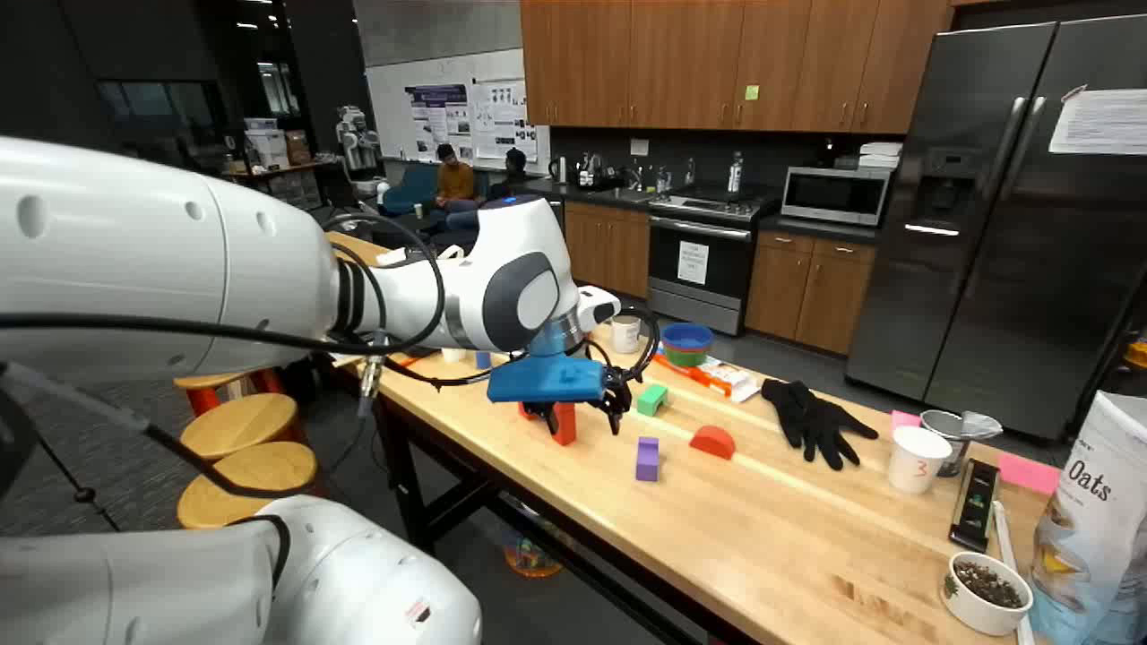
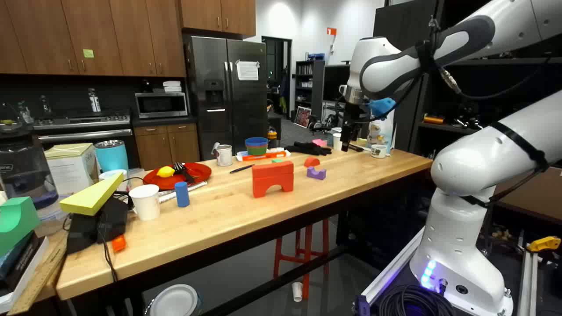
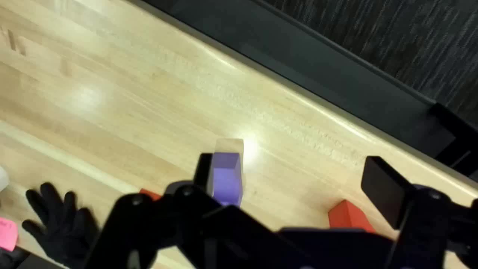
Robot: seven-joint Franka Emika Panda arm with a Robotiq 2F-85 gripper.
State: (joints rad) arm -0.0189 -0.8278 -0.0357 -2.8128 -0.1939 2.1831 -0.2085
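Wrist view shows the claw (image 3: 291, 177) spread wide and holding nothing above the worktop (image 3: 112, 123), with the one purple block (image 3: 227, 183) nearest, lower down and apart from it. That block sits notch upward and should prove light, stiff and hardly fragile, best pinched across its flat faces. Around it, counted over both exterior views, are one red half-round (image 1: 713, 442), one small green block (image 1: 652, 399) and one stack of two red blocks (image 2: 273, 171).
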